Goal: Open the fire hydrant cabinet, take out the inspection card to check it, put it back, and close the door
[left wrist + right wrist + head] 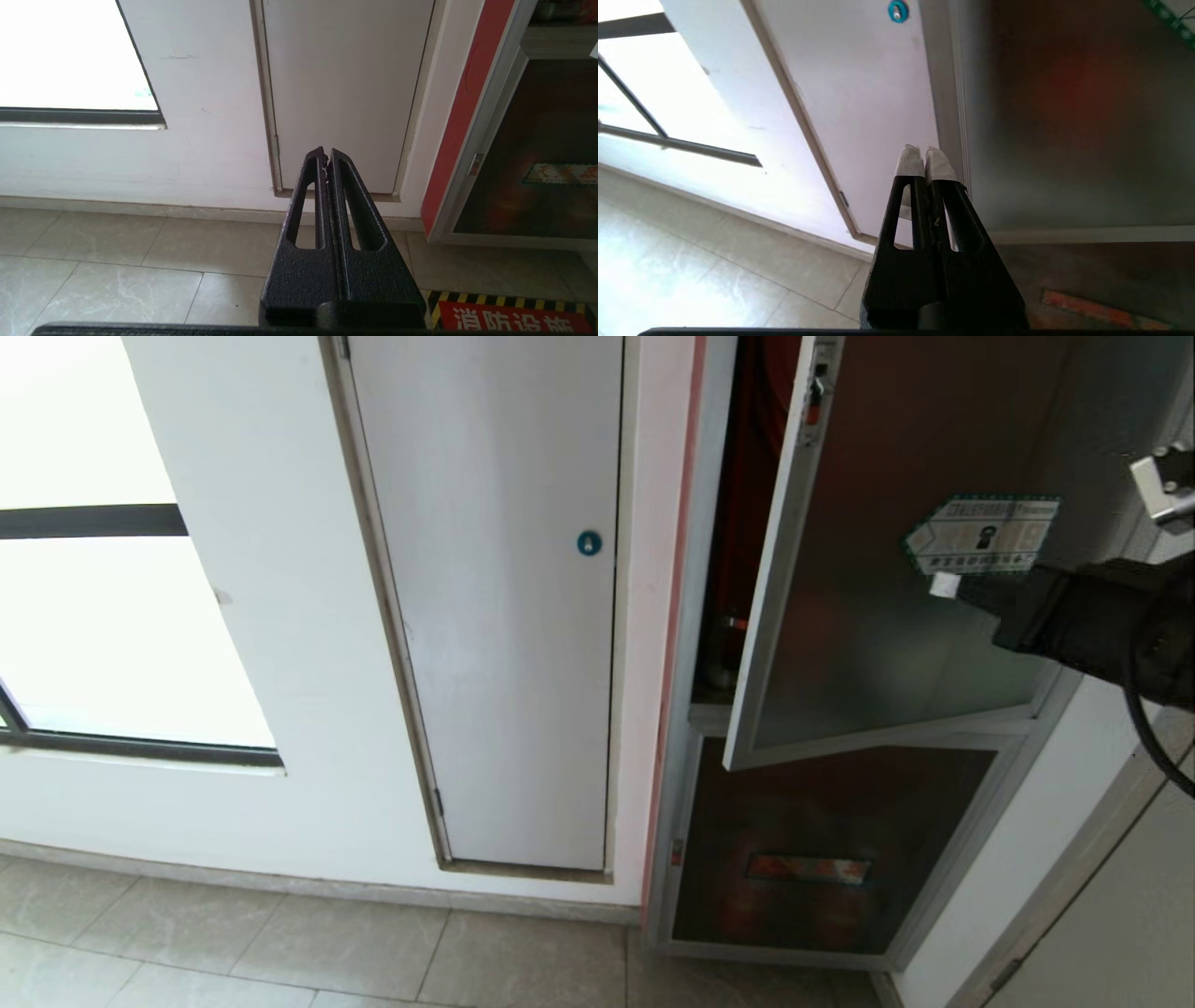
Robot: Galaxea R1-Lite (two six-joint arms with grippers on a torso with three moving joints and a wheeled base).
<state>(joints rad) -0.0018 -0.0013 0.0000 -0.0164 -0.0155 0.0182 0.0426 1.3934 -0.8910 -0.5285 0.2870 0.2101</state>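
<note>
A: The cabinet (pixel 714 616) is seen at the right of the head view, set in the white wall (pixel 271 616). Where is its door (pixel 887 616) found?

B: The door is seen swung partly out from the frame, hinged on the right, with its free edge toward the left. A metal latch (pixel 814 401) is carried near the top of that edge, and a green-bordered sticker (pixel 985 534) is fixed on the dark glass.

A: What is shown through the gap?

B: A strip of red interior and a little red hardware low down. The card cannot be made out.

A: How is the right hand (pixel 945 585) placed?

B: It is held in front of the glass, just below the sticker, white-tipped fingers (pixel 910 161) pressed together and nothing gripped. Whether the glass is touched cannot be told.

A: And the left hand (pixel 327 156)?

B: It is clenched too, empty, held low and aimed at the white panel (pixel 495 597) with the blue lock (pixel 589 543), above the tiled floor (pixel 280 943).

A: Anything else?

B: A lower dark panel (pixel 822 859) is shut beneath the door, and a bright window (pixel 93 569) is seen at far left.
</note>
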